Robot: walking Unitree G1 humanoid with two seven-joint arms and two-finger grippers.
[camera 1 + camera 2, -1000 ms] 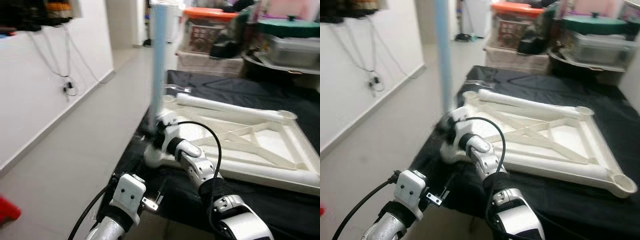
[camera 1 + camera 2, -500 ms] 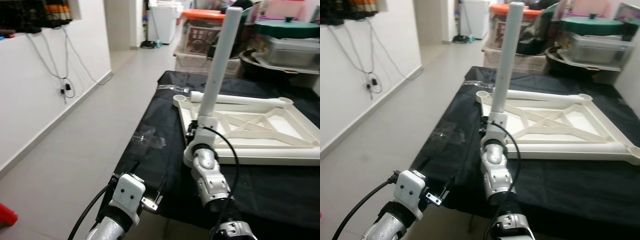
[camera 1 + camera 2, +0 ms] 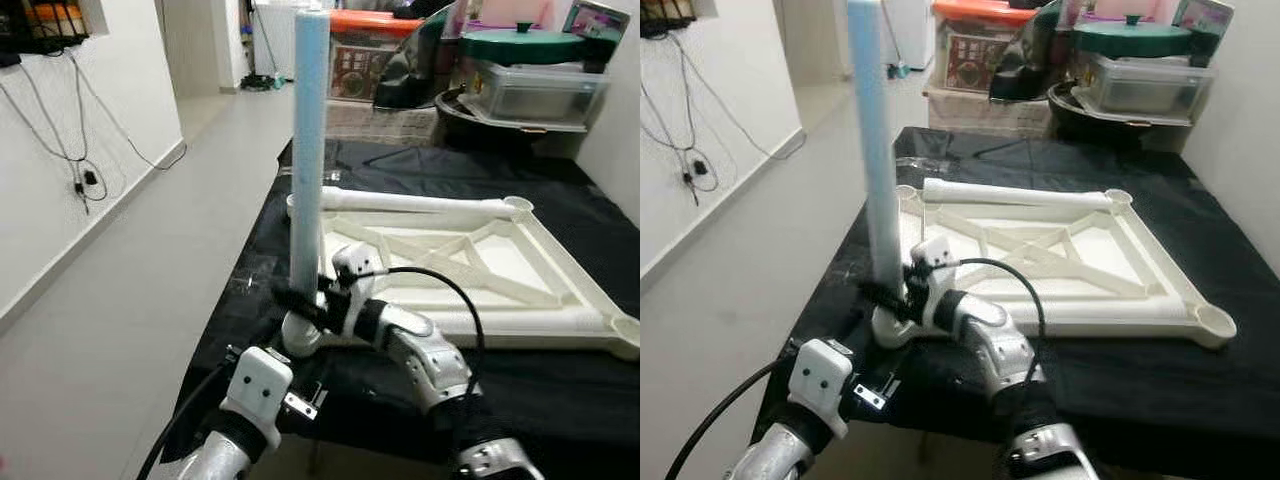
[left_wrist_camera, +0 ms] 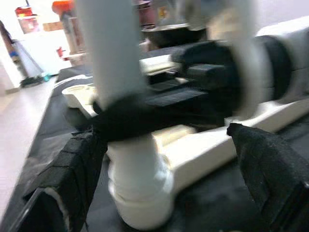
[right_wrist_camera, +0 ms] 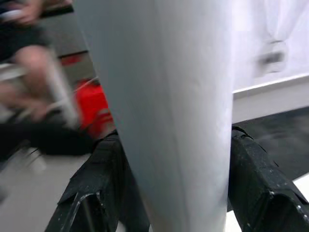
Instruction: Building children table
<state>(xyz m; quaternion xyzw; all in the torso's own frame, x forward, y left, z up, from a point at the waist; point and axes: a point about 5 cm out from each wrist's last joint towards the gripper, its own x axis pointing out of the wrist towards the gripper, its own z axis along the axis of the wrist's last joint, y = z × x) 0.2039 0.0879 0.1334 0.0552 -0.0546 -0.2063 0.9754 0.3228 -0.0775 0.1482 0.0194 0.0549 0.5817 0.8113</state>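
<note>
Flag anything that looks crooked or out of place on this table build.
Nothing stands out. The table leg stands upright in the near-left corner socket of the upturned tabletop, gripped low by the right gripper. A second leg lies along the far edge.

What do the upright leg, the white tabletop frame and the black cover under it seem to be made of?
The leg, held by the right claw: probably moulded plastic, pale, smooth and matte.
The frame: likely the same plastic, off-white, with moulded ribs and round corner sockets.
The cover: looks like thin black sheeting, creased with a slight sheen; plastic or fabric, unclear.

Open floor (image 3: 120, 300) left of table frame (image 3: 470, 270)
</note>
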